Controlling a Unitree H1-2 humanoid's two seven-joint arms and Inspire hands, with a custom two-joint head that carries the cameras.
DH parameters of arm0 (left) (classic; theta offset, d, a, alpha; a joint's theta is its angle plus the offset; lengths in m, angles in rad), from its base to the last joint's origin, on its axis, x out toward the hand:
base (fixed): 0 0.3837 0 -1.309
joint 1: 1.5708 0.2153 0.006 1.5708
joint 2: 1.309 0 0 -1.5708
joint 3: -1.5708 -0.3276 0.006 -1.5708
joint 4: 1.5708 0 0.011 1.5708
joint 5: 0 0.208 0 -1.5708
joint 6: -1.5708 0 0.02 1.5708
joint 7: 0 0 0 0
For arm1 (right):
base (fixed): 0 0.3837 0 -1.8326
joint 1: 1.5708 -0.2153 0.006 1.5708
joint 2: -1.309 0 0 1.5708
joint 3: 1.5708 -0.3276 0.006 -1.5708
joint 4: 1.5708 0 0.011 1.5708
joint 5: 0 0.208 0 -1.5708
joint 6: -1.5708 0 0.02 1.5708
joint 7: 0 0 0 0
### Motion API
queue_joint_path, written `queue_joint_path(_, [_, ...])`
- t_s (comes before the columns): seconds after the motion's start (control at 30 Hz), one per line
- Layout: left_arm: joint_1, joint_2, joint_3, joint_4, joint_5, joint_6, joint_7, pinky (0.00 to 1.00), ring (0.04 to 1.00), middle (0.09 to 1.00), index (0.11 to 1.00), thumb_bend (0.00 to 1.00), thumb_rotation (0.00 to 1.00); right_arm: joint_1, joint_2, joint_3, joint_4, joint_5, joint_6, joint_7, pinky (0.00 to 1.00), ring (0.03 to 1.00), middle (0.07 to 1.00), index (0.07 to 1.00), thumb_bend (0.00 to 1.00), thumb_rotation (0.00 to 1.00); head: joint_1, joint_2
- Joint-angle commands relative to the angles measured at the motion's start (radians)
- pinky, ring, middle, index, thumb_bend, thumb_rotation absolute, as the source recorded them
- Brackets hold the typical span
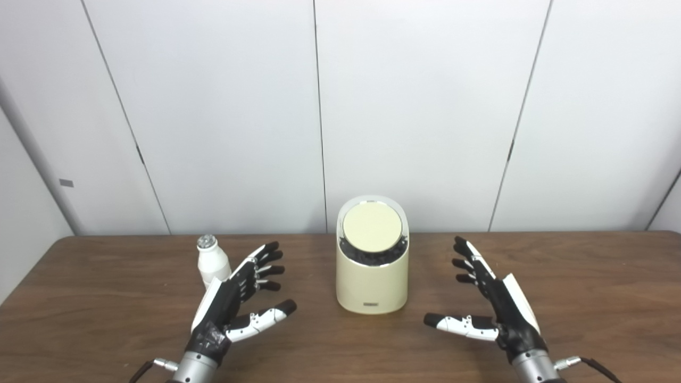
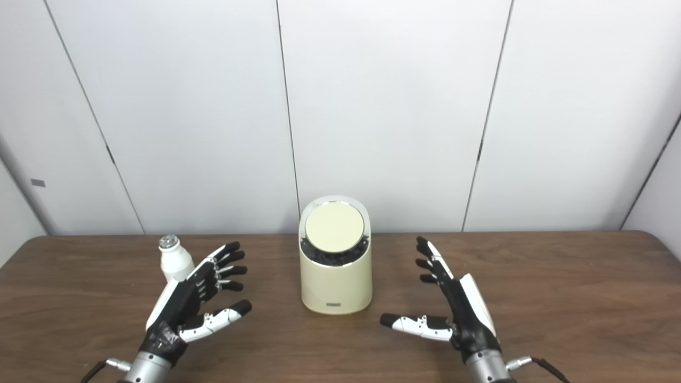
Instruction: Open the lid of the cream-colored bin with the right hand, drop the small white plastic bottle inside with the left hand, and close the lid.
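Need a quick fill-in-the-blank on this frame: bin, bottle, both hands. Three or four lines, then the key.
1. The lid of the cream bin is ____.
2. The white bottle stands upright on the table, just behind the ____ hand.
3. Both the left hand and the right hand are open and hold ____.
4. The bin stands ____ the two hands.

Missing words: closed; left; nothing; between
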Motion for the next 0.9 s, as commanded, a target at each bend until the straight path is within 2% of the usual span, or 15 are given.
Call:
queue_joint_path(0.0, [-0.038,0.009,0.005,-0.011,-0.015,-0.023,0.004,0.72,0.807,0.882,0.919,0.78,0.32,-0.03,-0.003,-0.002,-0.035,0.013,-0.017,-0.001,0.79,0.871,0.932,0.953,0.86,0.36,-0.001,0.0])
queue_joint_path(0.53, [-0.035,0.009,0.004,-0.012,-0.017,-0.021,0.001,0.7,0.802,0.879,0.918,0.77,0.32,-0.027,0.003,-0.004,-0.039,0.029,-0.024,-0.003,0.79,0.862,0.925,0.944,0.84,0.37,-0.002,-0.002])
queue_joint_path(0.77, [-0.036,0.01,0.004,-0.011,-0.024,-0.017,-0.004,0.7,0.804,0.88,0.918,0.76,0.31,-0.041,0.028,-0.001,-0.087,0.028,-0.01,-0.016,0.73,0.85,0.908,0.943,0.77,0.47,-0.006,-0.002])
queue_joint_path(0.87, [-0.034,0.009,0.003,-0.014,-0.028,-0.01,-0.007,0.69,0.808,0.881,0.92,0.76,0.31,-0.071,0.039,0.0,-0.094,0.014,0.007,-0.022,0.74,0.852,0.903,0.942,0.77,0.45,-0.007,0.0])
